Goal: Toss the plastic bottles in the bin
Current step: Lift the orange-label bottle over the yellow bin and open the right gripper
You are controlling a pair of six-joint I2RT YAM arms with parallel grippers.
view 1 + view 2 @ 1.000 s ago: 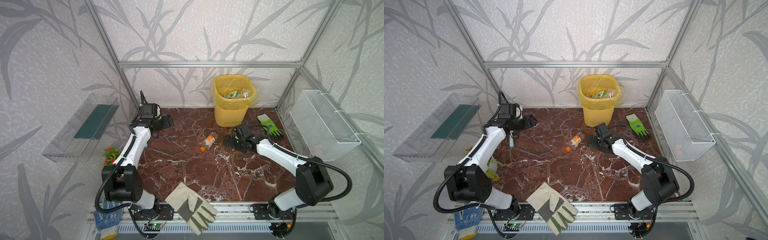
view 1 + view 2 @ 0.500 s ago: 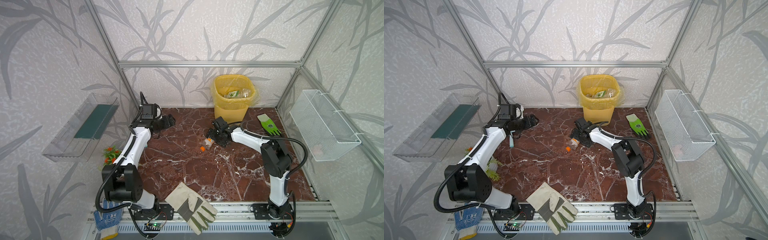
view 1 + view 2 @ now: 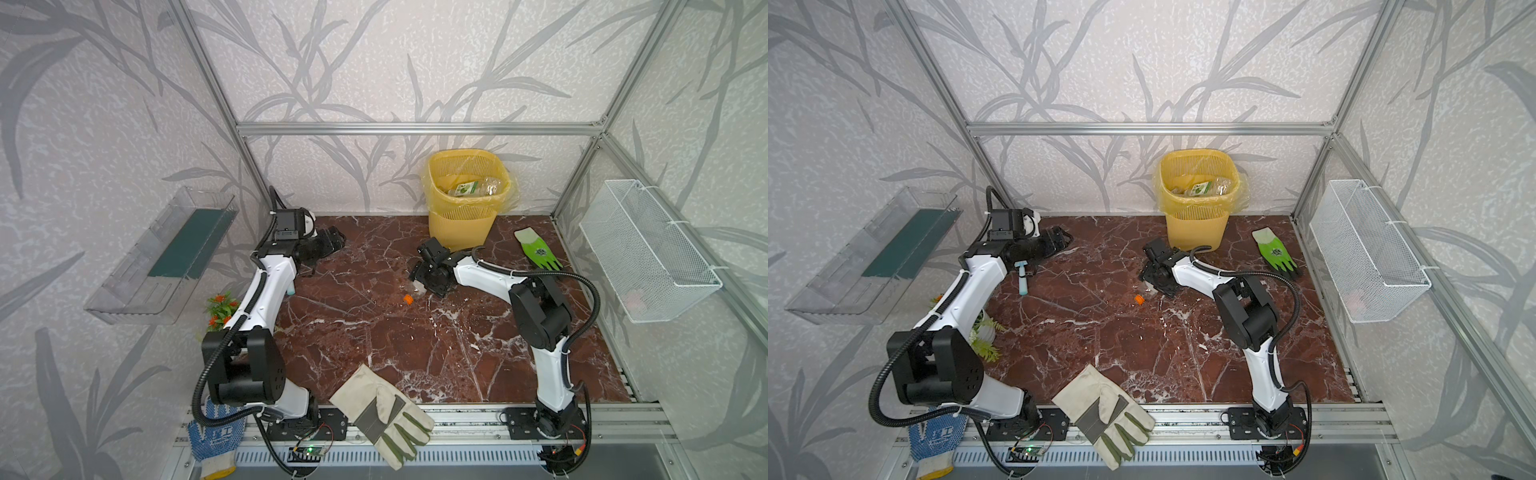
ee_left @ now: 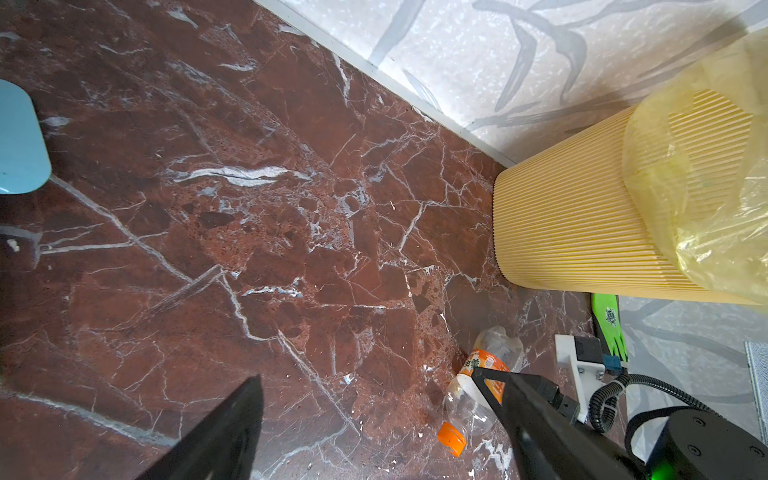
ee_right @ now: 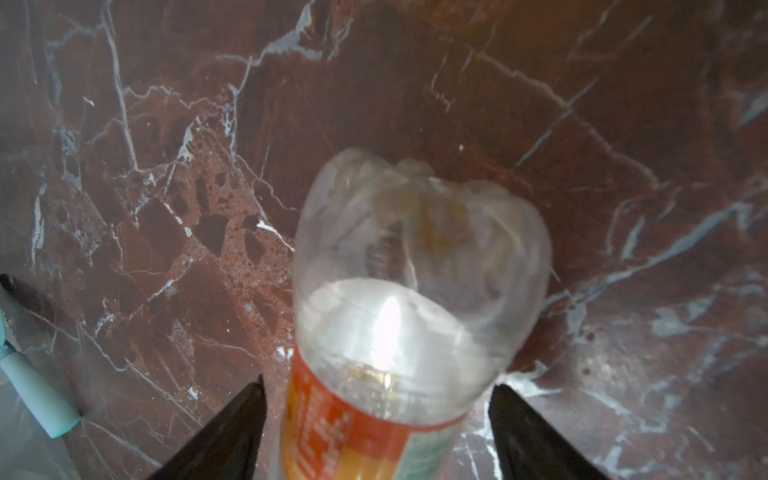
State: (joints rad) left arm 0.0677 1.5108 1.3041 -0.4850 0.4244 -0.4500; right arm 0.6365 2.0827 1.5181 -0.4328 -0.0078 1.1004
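Observation:
A clear plastic bottle with an orange label and orange cap lies on the red marble floor in front of the yellow bin. My right gripper is open and straddles its labelled middle, with a gap showing on each side. In both top views the right gripper hides most of the bottle. More bottles lie inside the bin. My left gripper hangs open and empty at the back left, jaws wide apart. The left wrist view shows the bottle partly behind one finger.
A green glove lies right of the bin. A white wire basket hangs on the right wall and a clear tray on the left. A light-blue tool lies under the left arm. A beige glove lies on the front edge.
My right arm has swung left from beside the green glove to the bottle, and its jaws have narrowed around it. The left arm has barely moved.

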